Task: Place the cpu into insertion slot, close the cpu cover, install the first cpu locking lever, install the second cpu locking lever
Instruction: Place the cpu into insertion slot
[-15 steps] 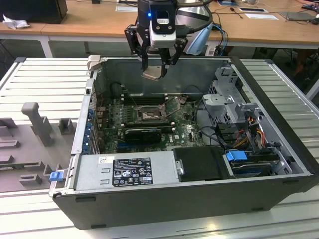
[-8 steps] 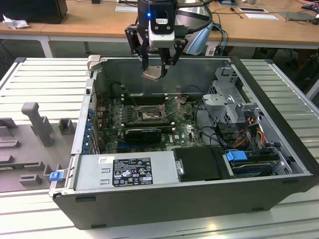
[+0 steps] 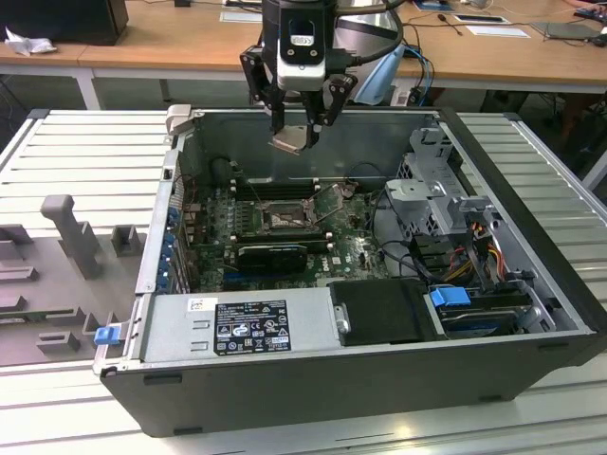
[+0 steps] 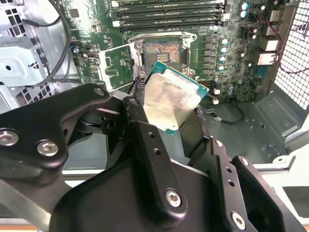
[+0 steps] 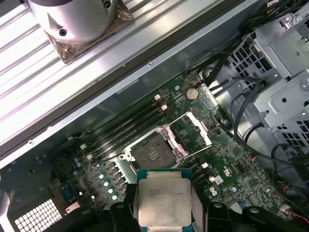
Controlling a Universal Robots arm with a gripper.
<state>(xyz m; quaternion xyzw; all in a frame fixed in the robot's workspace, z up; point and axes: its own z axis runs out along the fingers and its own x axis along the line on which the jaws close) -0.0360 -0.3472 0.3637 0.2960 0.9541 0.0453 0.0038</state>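
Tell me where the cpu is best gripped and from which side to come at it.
Probably by two opposite thin edges, coming from its metal-top side. The cpu is a thin flat square, so only edges give purchase, and the underside is left free for the socket. The gripper holds it so now.

the tool (image 3: 295,140) is matte black, built of flat linkage bars (image 4: 149,159) with rounded ends. in the exterior view these bars spread out on both sides below a pale grey wrist block (image 3: 302,43), which has a dark oval window on its face. black cables (image 3: 396,36) loop beside the wrist. in the second wrist view bright silver socket-head screws (image 4: 48,147) sit at the pivots, and small round holes run in a row along the narrower bars. the slim black fingers (image 4: 133,104) taper toward their tips. in the first wrist view the finger mounts (image 5: 219,217) are black with small dark bolts.
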